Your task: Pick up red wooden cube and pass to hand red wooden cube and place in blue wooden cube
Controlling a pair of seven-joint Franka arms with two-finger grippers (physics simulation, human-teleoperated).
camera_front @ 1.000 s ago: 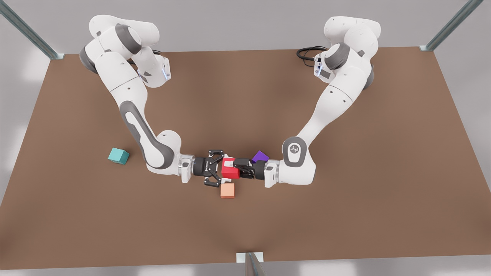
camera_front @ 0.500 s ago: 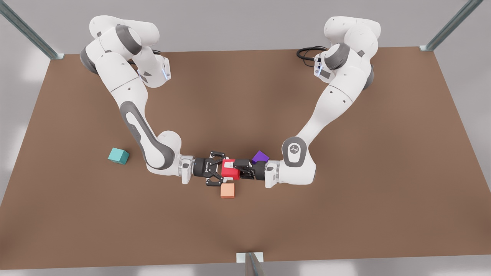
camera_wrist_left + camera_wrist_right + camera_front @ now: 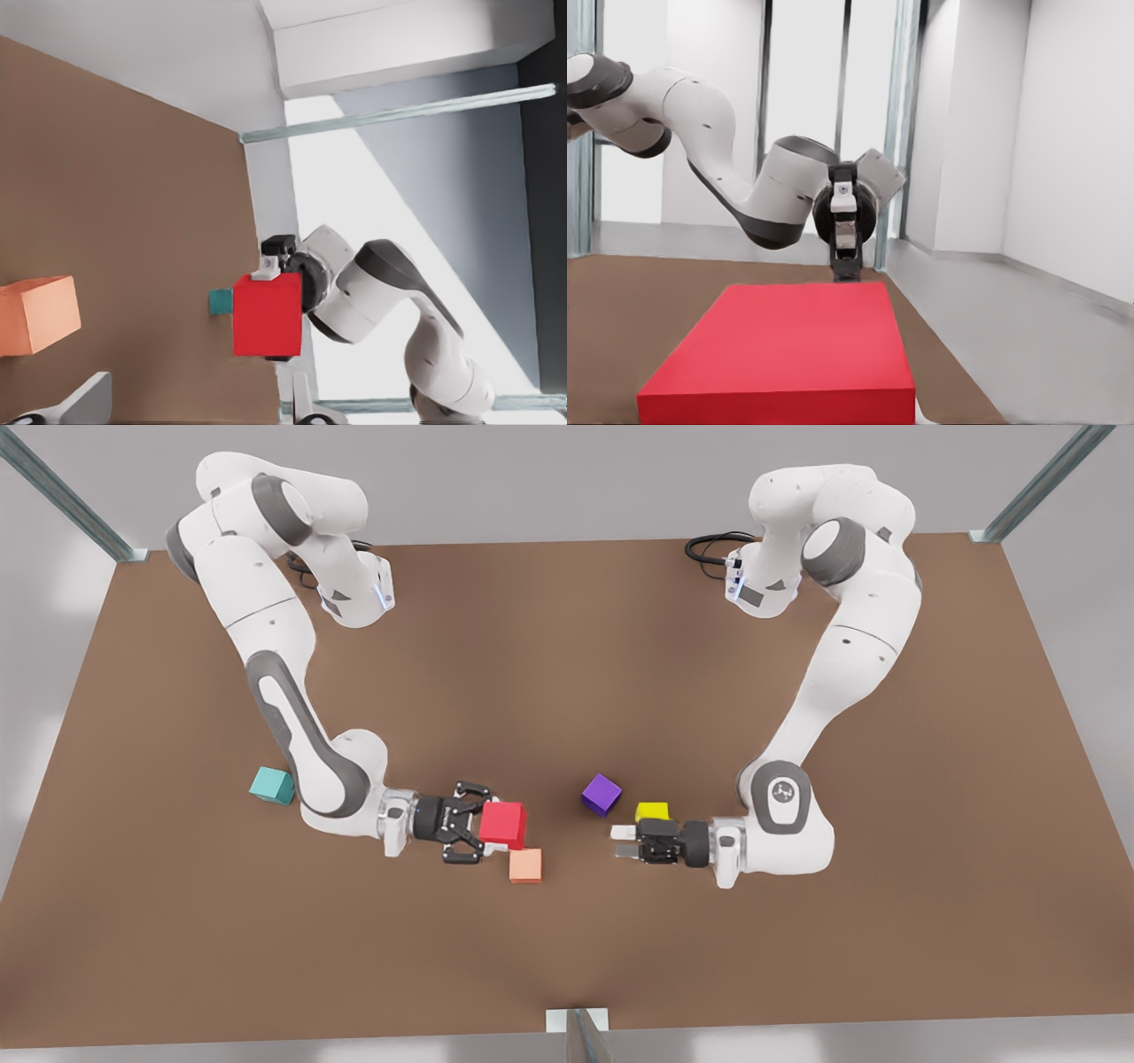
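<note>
The red wooden cube (image 3: 503, 825) hangs well above the table near its middle, with my right gripper (image 3: 476, 823) shut on it from the front view's left. The right wrist view shows the same cube (image 3: 788, 354) up close. My left gripper (image 3: 623, 841) stands open and holds nothing, well apart from the cube toward the front view's right. Its white fingertips (image 3: 89, 397) frame the far-off red cube (image 3: 266, 314). The blue wooden cube (image 3: 271, 786), teal in colour, rests on the table at the front view's left, behind the right arm's elbow. It also peeks out behind the red one (image 3: 220, 302).
A salmon-orange cube (image 3: 525, 865) lies directly beside and below the red cube. A purple cube (image 3: 601, 794) and a yellow cube (image 3: 652, 812) sit close to the left gripper. The brown table (image 3: 797, 957) extends wide in front of both arms.
My left gripper has let go of the red cube and pulled back toward the front view's right. My right gripper closed on the cube and carried it slightly toward the front view's left.
</note>
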